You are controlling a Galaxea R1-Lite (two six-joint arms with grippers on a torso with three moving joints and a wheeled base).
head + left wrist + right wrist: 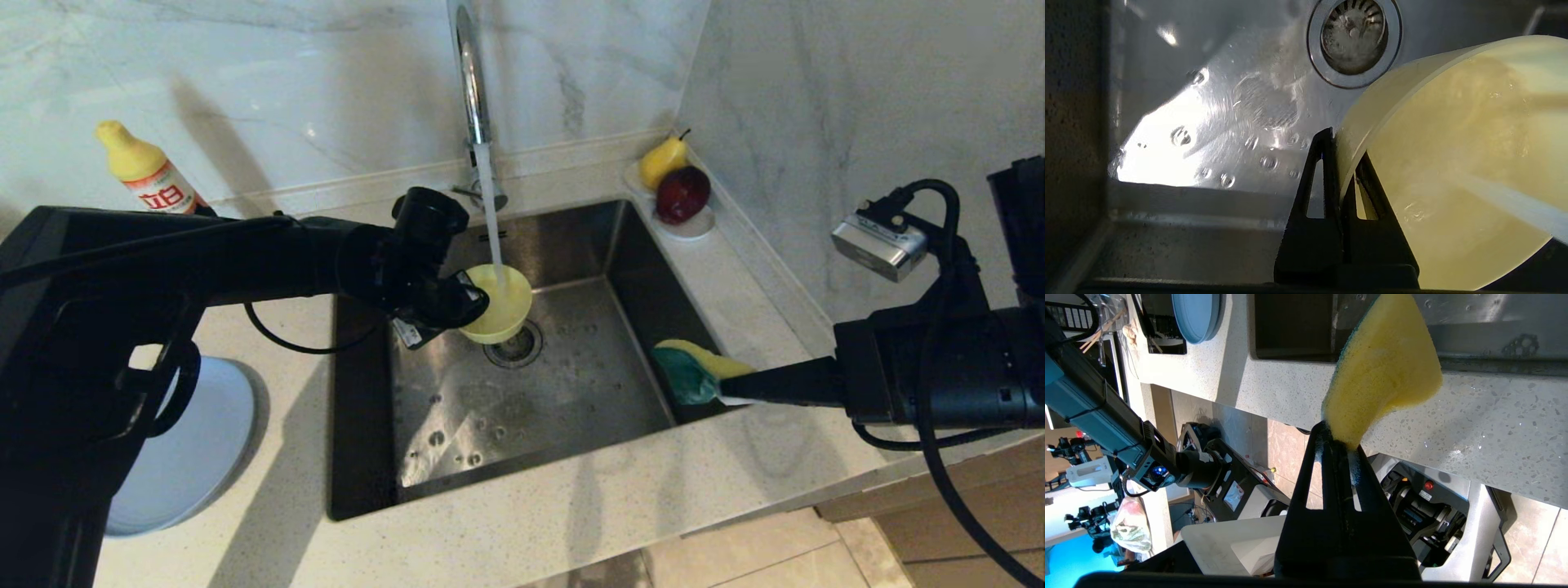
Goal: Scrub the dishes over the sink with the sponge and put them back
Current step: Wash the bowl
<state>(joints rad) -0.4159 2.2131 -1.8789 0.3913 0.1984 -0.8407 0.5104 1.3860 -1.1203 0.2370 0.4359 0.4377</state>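
Observation:
A yellow bowl [500, 304] hangs tilted over the steel sink [522, 408], just above the drain [514, 346]. Water from the chrome tap [472, 90] runs into it. My left gripper [467, 312] is shut on the bowl's rim; in the left wrist view the rim of the bowl [1457, 163] sits pinched in my left gripper [1340, 141]. My right gripper [722, 394] holds the sponge [694, 371], yellow with a green face, above the sink's right edge; the right wrist view shows the gripper [1337, 433] shut on one end of the sponge [1384, 367]. A grey-blue plate [192, 449] lies on the counter left of the sink.
A yellow detergent bottle [147, 169] stands at the back left by the wall. A small white dish [690, 224] with a pear and a red fruit sits in the back right corner. The speckled counter [571, 506] runs along the front, with the floor beyond its edge.

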